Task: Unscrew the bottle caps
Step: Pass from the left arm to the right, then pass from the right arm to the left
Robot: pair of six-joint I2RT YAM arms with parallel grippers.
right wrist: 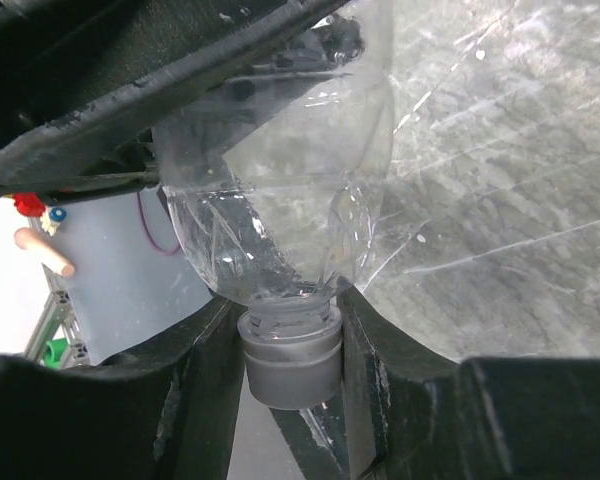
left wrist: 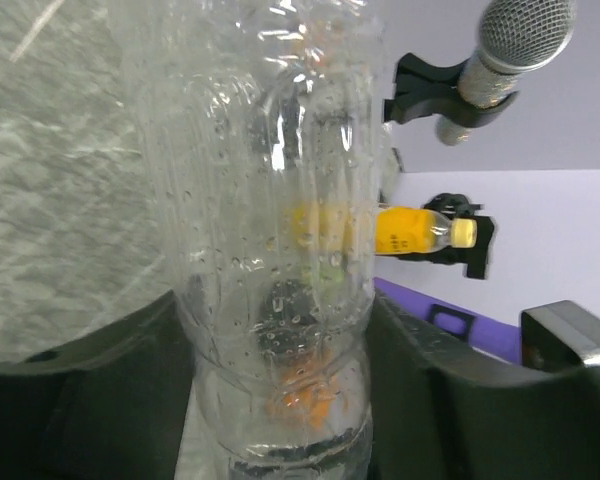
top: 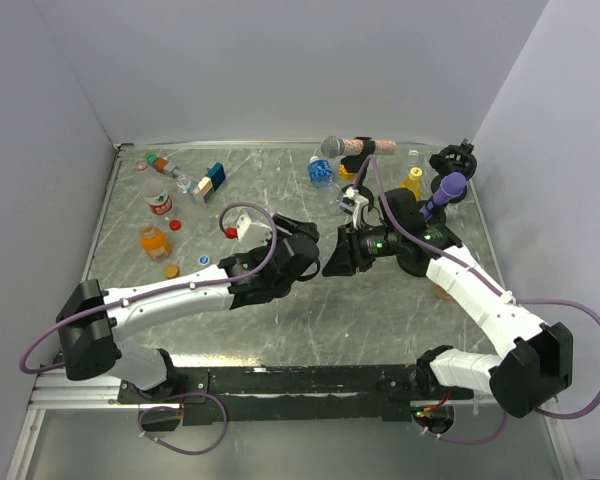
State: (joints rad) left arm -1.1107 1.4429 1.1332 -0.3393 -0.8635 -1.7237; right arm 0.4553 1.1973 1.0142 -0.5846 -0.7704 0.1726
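A clear bottle [left wrist: 270, 200] is held between the two arms above the middle of the table. My left gripper [left wrist: 275, 390] is opening around its body, one dark finger on each side. It stands at the table's middle in the top view [top: 305, 255]. My right gripper [right wrist: 292, 370] is shut on the bottle's pale grey ribbed cap [right wrist: 292, 360], which sits on the neck of the bottle [right wrist: 280, 200]. In the top view my right gripper [top: 332, 258] meets the left one; the bottle is hidden between them there.
At back left stand an orange bottle [top: 154, 241] and a red-labelled clear bottle [top: 158, 198], with loose red [top: 175, 224], orange [top: 171, 270] and blue caps [top: 204, 261]. A yellow bottle [top: 412, 182], a grey microphone [top: 332, 147] and a purple microphone [top: 448, 188] stand at back right.
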